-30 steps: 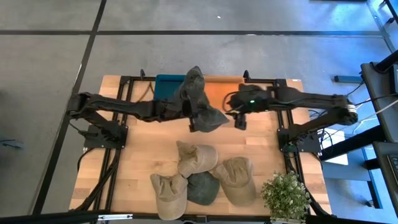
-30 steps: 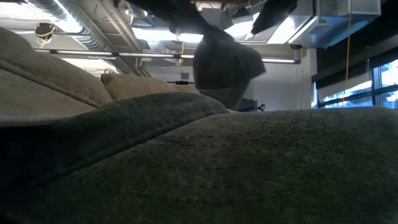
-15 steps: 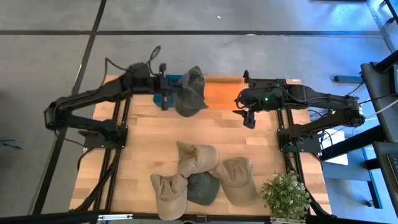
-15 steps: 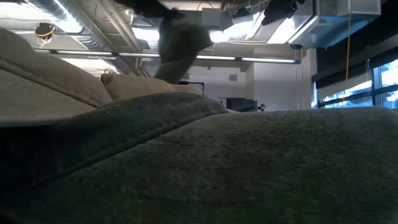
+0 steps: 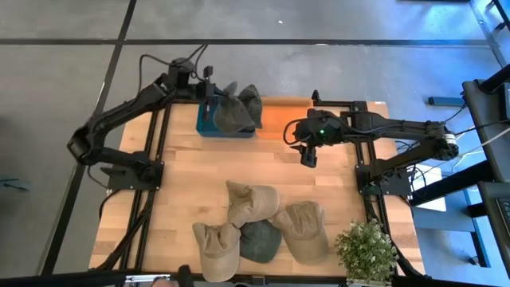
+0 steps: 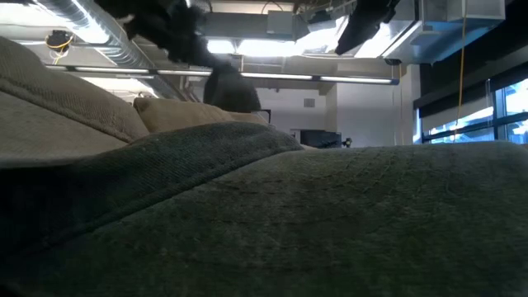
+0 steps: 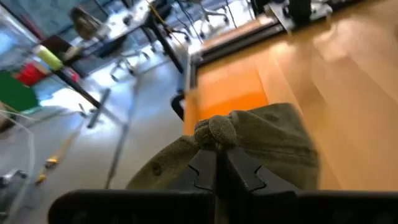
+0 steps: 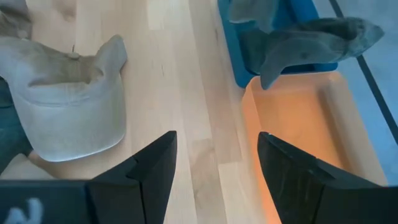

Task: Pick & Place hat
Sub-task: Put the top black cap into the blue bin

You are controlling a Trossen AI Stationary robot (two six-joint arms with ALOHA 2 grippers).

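Left gripper, pinching the green hat, has swung back over the blue bin; drop looks next. Right gripper part open, beside bin.

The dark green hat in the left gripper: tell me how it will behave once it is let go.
The dark green hat is probably floppy: it bunches and sags where the left gripper pinches it. It looks light, hanging from that one pinch. Released over the blue bin, it would likely slump, its brim perhaps draping over the rim.
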